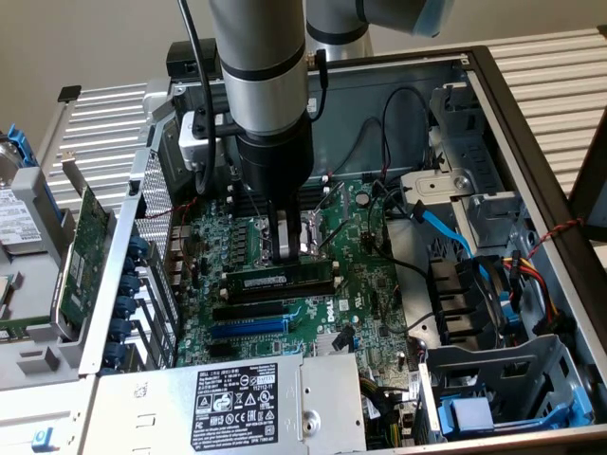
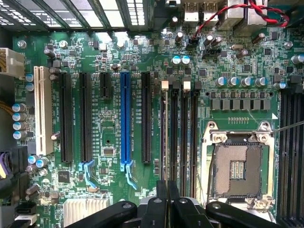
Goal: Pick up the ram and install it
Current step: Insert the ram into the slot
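You are looking into an open grey metal computer case (image 1: 531,180), where the large green motherboard (image 1: 375,284) is lying flat. The ram (image 1: 280,282), a long thin green circuit stick with a row of black chips and a small white label, is standing on its edge in one of the long black memory slots (image 2: 183,142). It is sitting in the slot farthest from the square silver processor socket (image 2: 237,166), and the three other slots are lying between it and the socket. In the exterior view the ram is sitting level along its slot, between the socket and the long blue expansion slot (image 1: 248,325). The black gripper (image 1: 289,248) of the silver arm is hanging straight down over the middle part of the ram, with its tip close over the stick's upper edge. In the wrist view the ram (image 2: 165,137) is appearing as a thin line, and the gripper (image 2: 167,190) is lining up with it. The jaws are standing narrow: the two black fingers (image 2: 160,206) are lying almost against each other, with only a thin line between them. Whether they are pinching the ram's edge, pressing on it or hanging just clear of it, I cannot tell. At the exterior view's left, a second green card with a metal bracket (image 1: 85,246) is resting beside the case's wall.
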You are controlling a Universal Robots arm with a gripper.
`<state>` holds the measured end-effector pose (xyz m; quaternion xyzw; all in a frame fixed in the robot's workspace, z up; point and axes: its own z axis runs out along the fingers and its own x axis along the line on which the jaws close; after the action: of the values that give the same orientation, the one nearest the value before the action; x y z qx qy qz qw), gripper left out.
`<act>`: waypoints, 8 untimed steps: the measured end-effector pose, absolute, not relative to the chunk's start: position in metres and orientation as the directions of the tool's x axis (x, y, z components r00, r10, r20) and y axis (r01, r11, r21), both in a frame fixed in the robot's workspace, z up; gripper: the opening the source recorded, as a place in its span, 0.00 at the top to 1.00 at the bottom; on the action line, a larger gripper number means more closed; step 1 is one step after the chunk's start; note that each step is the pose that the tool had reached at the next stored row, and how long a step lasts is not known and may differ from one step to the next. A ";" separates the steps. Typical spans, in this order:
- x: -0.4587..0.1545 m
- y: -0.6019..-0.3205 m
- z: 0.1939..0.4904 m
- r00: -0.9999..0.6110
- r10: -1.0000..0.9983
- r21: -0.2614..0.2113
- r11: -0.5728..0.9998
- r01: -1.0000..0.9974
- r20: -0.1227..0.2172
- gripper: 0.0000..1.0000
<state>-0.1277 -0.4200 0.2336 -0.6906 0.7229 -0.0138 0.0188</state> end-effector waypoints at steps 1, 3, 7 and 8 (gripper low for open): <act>-0.128 -0.420 0.233 -0.045 -0.999 -0.046 0.045 -0.998 -0.008 0.88; -0.128 -0.420 0.233 -0.043 -0.999 -0.046 0.044 -0.998 -0.008 0.88; -0.128 -0.420 0.232 -0.041 -0.999 -0.046 0.042 -0.998 -0.008 0.88; -0.128 -0.420 0.232 -0.041 -0.999 -0.046 0.041 -0.998 -0.008 0.88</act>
<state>-0.1281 -0.4198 0.2318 -0.6923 0.7212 -0.0137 0.0189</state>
